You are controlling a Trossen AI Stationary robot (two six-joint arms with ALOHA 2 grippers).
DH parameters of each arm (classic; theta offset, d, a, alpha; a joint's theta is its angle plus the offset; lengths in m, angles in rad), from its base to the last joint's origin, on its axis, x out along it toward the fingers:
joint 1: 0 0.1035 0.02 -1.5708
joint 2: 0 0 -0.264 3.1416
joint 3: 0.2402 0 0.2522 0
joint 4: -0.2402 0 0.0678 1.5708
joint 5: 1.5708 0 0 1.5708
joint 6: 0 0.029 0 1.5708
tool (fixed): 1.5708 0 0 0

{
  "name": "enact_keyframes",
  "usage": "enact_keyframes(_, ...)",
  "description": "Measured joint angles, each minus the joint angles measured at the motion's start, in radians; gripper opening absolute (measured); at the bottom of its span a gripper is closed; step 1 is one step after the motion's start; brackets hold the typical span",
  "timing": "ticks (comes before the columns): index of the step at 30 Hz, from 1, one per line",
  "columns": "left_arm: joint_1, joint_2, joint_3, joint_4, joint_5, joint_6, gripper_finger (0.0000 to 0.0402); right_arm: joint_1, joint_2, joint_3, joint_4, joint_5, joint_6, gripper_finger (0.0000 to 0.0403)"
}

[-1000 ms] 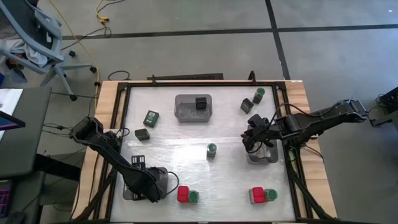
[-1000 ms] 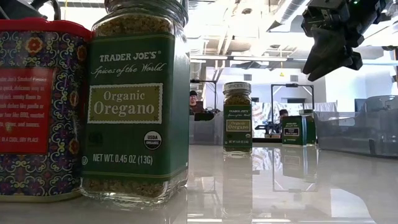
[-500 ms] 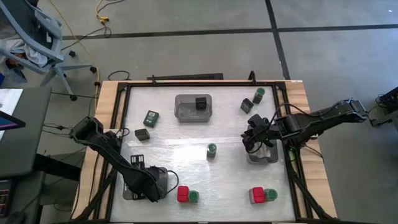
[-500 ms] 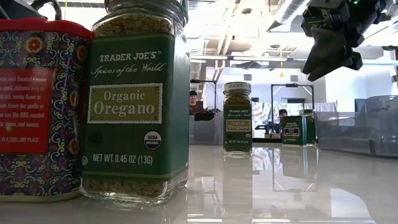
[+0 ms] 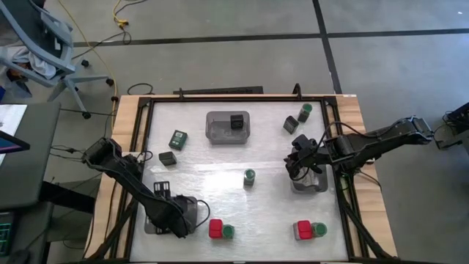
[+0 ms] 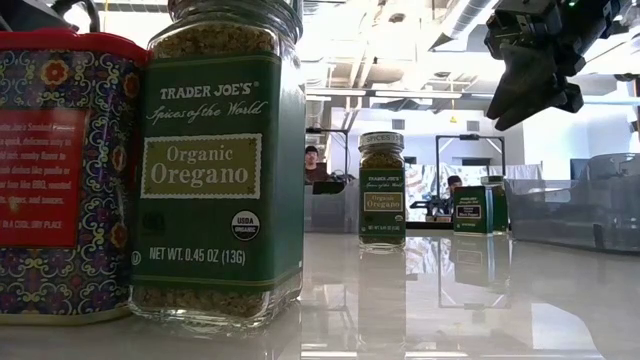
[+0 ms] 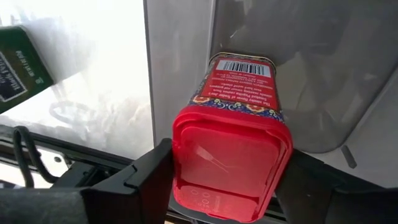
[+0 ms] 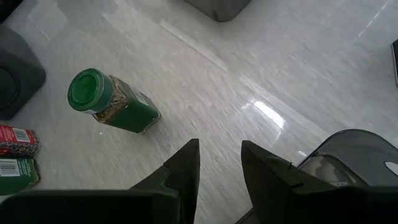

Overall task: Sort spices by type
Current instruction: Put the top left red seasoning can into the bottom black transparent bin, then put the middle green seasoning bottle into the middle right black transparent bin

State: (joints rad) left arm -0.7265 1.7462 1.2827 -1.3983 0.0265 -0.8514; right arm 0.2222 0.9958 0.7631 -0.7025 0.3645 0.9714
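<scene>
In the left wrist view a red spice tin (image 7: 233, 162) with a red lid stands inside a grey tray (image 7: 348, 74). My left gripper (image 7: 230, 186) is part open around it. From above, that gripper (image 5: 178, 218) hides the tin over the near-left tray (image 5: 149, 224). My right gripper (image 8: 221, 165) hangs open with nothing between its fingers, above the right tray (image 5: 316, 183). A green-lidded jar (image 5: 249, 177) stands mid-table. Red tin and jar pairs stand near the front (image 5: 216, 229) (image 5: 304, 229). A black cube (image 5: 237, 121) sits in the far tray (image 5: 218, 128). My left gripper is around the red tin at its lid end, one finger (image 7: 149, 180) on each of two opposite sides of the lid (image 7: 179, 165). The fingers come steeply from above. The tin points down into the tray, slightly tilted, lid up. I cannot tell whether its base rests on the tray floor.
Dark green boxes lie at the left (image 5: 177, 138) (image 5: 168, 158) and far right (image 5: 291, 124), with another jar (image 5: 305, 111) beside them. A black frame (image 5: 146, 147) runs around the table top. Open table surface lies between the middle jar and the left boxes.
</scene>
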Motion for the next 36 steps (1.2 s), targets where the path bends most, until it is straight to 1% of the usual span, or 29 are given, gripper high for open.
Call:
enact_keyframes(8, 0.0, 0.0, 0.0, -0.002, 0.0, -0.001, 0.0276, 0.0, 0.0, 0.0, 0.0, 0.0, 0.006, 0.0145)
enact_keyframes(11, 0.0, 0.0, 0.0, -0.009, 0.004, -0.001, 0.0281, 0.0, 0.0, 0.0, 0.0, 0.0, 0.008, 0.0145)
enact_keyframes(15, 0.0, 0.0, 0.01, -0.039, 0.034, 0.004, 0.028, 0.0, 0.0, 0.0, 0.0, 0.0, 0.008, 0.0145)
enact_keyframes(23, 0.0, 0.0, 0.1, -0.117, 0.04, 0.0, 0.028, 0.0, 0.0, 0.0, 0.0, 0.0, 0.008, 0.0145)
enact_keyframes(30, 0.002, 0.0, 0.212, -0.174, 0.035, 0.004, 0.0279, 0.0, 0.0, 0.0, 0.0, 0.0, 0.008, 0.0145)
enact_keyframes(32, 0.007, 0.0, 0.242, -0.173, 0.016, 0.048, 0.0279, 0.0, 0.0, 0.0, 0.0, 0.0, 0.008, 0.0145)
enact_keyframes(36, 0.026, 0.0, 0.303, -0.174, -0.005, 0.246, 0.0279, 0.0, 0.0, 0.0, 0.0, 0.0, 0.008, 0.0145)
